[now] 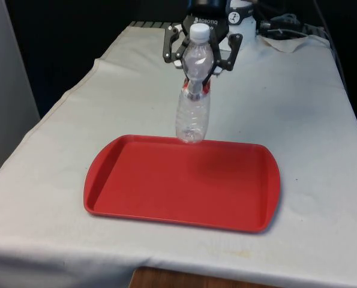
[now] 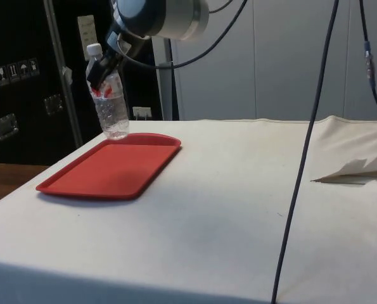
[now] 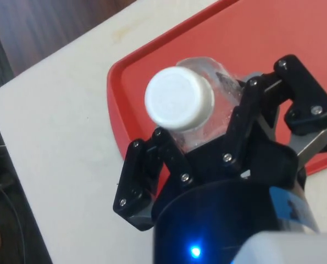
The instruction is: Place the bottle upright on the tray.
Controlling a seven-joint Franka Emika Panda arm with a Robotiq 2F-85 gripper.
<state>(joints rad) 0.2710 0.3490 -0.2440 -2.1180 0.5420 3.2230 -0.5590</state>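
A clear plastic bottle (image 1: 194, 108) with a white cap and a red label hangs nearly upright, a little tilted, above the far edge of the red tray (image 1: 166, 186). My gripper (image 1: 197, 84) is shut on the bottle's upper body, just below its neck. From the side, the bottle (image 2: 111, 104) hangs with its base just over the tray (image 2: 112, 168), held by the gripper (image 2: 101, 73). In the wrist view the white cap (image 3: 178, 99) points at the camera, the fingers (image 3: 245, 118) clamp the bottle, and the tray (image 3: 273, 49) lies beneath.
The tray lies on the white cloth near the table's front edge. A crumpled fold of cloth (image 2: 356, 170) lies on the table away from the tray. Cables (image 2: 302, 158) hang across the side view.
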